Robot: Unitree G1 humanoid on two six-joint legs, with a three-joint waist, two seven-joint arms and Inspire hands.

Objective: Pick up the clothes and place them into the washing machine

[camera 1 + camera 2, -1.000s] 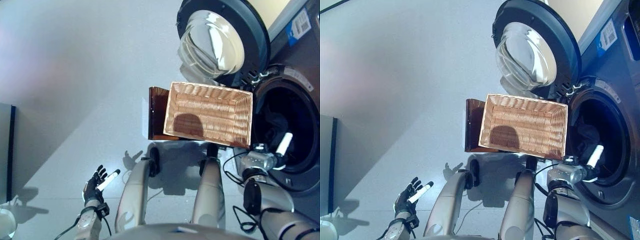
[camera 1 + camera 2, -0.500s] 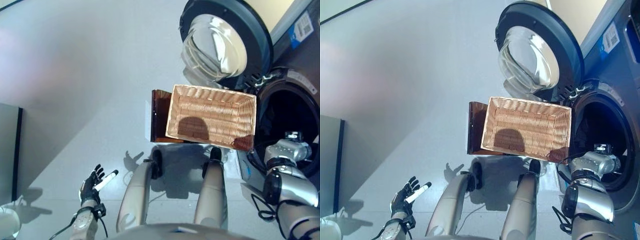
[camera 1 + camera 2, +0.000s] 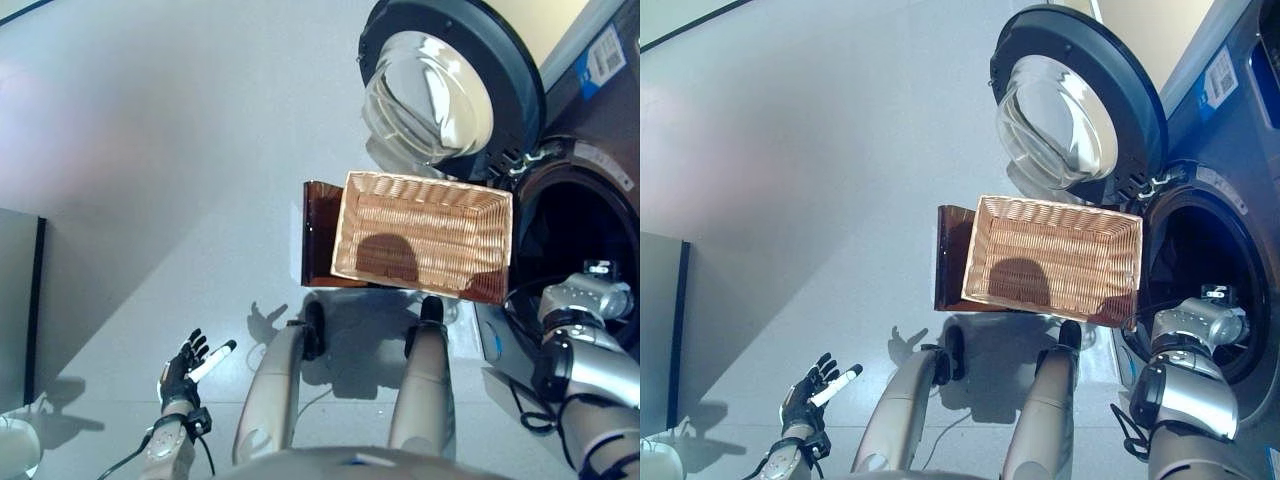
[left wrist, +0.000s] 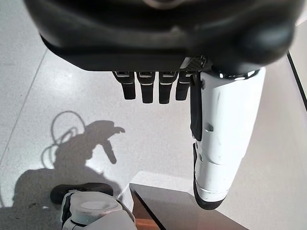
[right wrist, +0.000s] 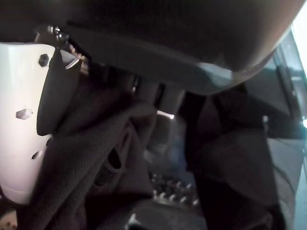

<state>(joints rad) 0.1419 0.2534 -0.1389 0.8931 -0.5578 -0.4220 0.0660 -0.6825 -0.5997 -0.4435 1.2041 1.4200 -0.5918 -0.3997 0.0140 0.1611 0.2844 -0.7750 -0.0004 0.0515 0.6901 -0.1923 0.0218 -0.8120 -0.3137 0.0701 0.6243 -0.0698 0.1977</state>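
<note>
- Laundry run looks close to the drop: right robot hand (image 5: 29,129) is inside the washing machine (image 3: 1225,190) drum at the right edge of the frame, with dark clothes (image 5: 96,143) draped against the thumb and fingers. Looks like a grip on the fabric, but the fingers are buried in it, so I can't tell if they're curled or loose.
- Left robot hand (image 3: 190,365) sits lower left over the floor, fingers straight and relaxed, holding nothing.
- Wicker basket (image 3: 1050,255) in the middle of the frame looks empty, resting on a brown stand (image 3: 948,255).
- What could go wrong, my guess: cloth snags on the fingers or thumb cover and gets dragged out when the arm pulls back. Or a loose end hangs over the drum lip and slides to the floor.
- The open door (image 3: 1075,100) at upper right sits just above the basket, so a wide swing on the way out could clip either.
- Count: one washer, one door, one basket, one stand, two robot hands. Separate garments in the drum I can't tell.
</note>
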